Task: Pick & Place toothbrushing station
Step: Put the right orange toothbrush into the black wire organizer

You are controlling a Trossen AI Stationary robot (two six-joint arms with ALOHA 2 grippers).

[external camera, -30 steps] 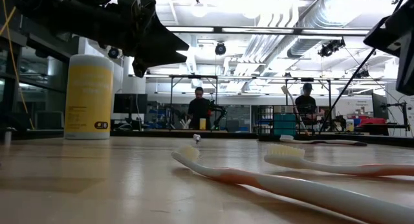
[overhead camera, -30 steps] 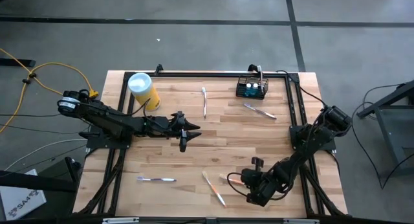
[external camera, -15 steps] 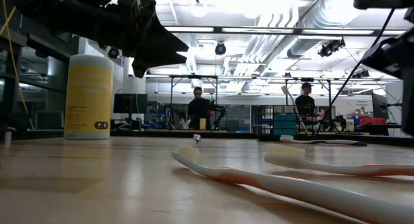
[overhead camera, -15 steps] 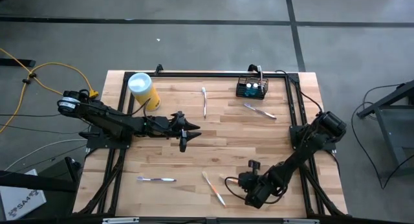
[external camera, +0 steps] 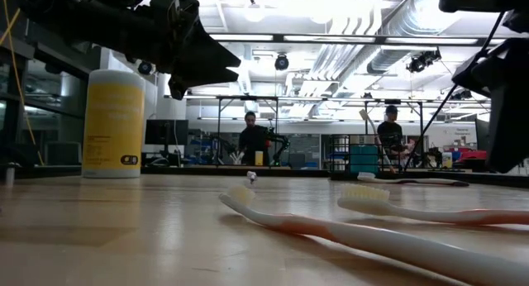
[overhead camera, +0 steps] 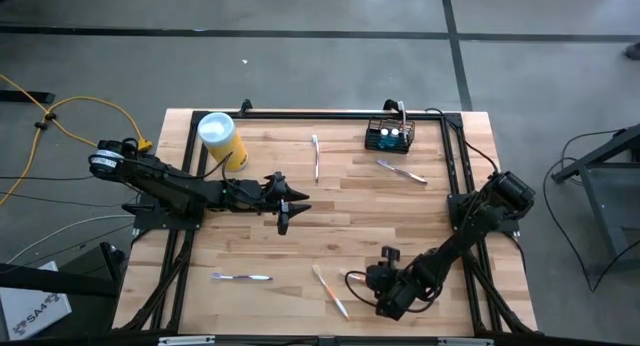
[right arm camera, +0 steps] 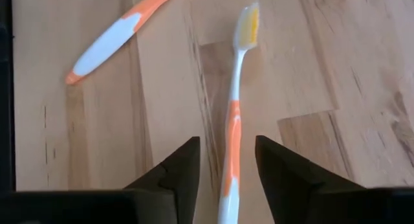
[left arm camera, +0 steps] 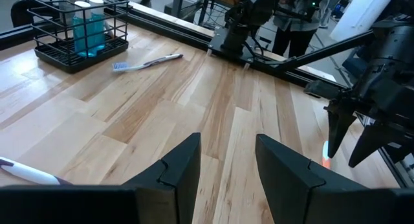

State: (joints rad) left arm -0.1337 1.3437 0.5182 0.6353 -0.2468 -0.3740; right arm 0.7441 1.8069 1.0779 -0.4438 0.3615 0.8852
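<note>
The toothbrushing station [overhead camera: 388,136], a small black wire basket holding blue items, stands on its base at the table's far right; the left wrist view shows the station [left arm camera: 79,31] too. My right gripper [overhead camera: 368,281] is open near the table's front edge, low over an orange-and-white toothbrush [right arm camera: 231,120] that lies flat. Its fingers stand on either side of the handle, and I cannot tell whether they touch it. My left gripper [overhead camera: 285,201] hangs open above the middle of the table with nothing between its fingers [left arm camera: 226,166].
A yellow canister [overhead camera: 222,139] with a white lid stands at the far left. Loose toothbrushes lie by the station [overhead camera: 400,171], at the far middle [overhead camera: 316,156], at the near left [overhead camera: 240,277] and beside my right gripper [overhead camera: 330,291]. People stand in the room beyond [external camera: 252,141].
My right gripper has come down and gone a little toward the table's left edge, over the orange-and-white toothbrush. The toothbrushes and the station lie where they were.
</note>
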